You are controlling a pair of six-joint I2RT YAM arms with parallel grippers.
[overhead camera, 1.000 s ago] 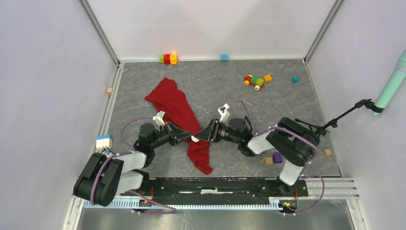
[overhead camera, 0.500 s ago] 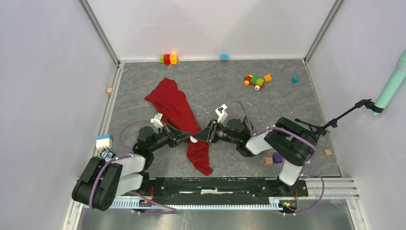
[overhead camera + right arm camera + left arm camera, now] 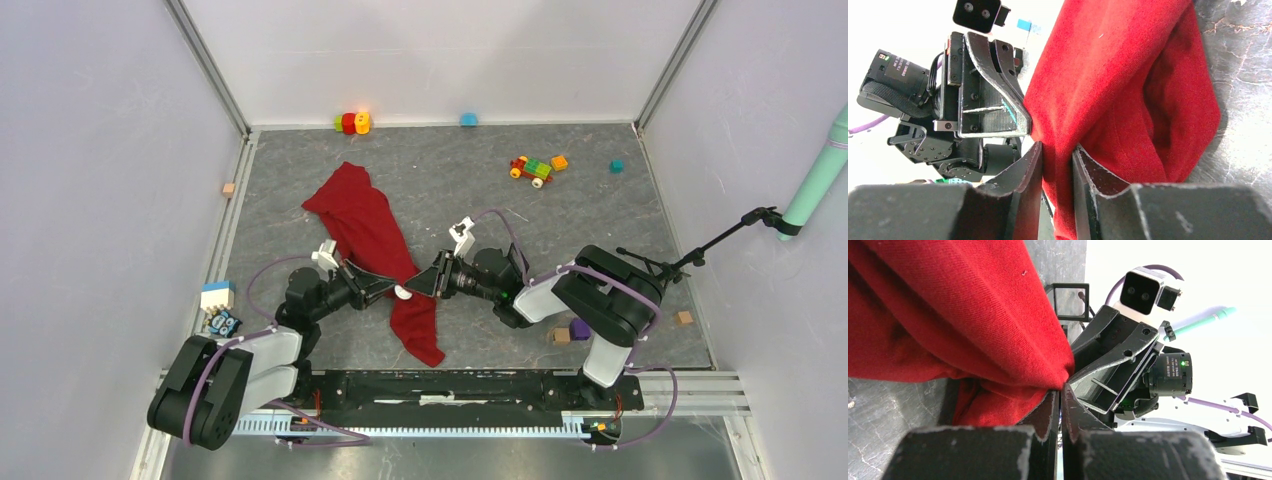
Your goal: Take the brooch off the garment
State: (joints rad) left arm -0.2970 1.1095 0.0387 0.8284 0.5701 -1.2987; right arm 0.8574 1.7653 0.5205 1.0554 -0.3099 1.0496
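Garment point(image 3: 365, 225): one item of deep-red soft fabric, lying crumpled on the grey counter point(image 3: 560, 240), left of centre. We record its long axis as a diagonal in the overhead view, running from far left to near right. The broad, bunched end points toward the far-left corner. The other end tapers to a tip that points at the near edge, between the two arm bases. Left hand point(image 3: 393, 290): reaches in from the left to the garment's right-hand edge, past the middle of its length. Its fingers are drawn together at a peak of the cloth, which its wrist view shows pulled to a point at the tips. Right hand point(image 3: 414, 287): comes in from the right, tip to tip with the left hand. Its jaws stand narrow, and a fold of the red cloth fills the gap between them. Small white object point(image 3: 402, 292): sits where the two hands meet at the garment's edge, and is too small for us to tell what it is. Also on the counter, well apart from the garment, we list a block-built toy car point(image 3: 531, 169), a red, yellow and green block cluster point(image 3: 350, 122) at the far edge, a teal cube point(image 3: 617, 166) and a purple block point(image 3: 579, 328).
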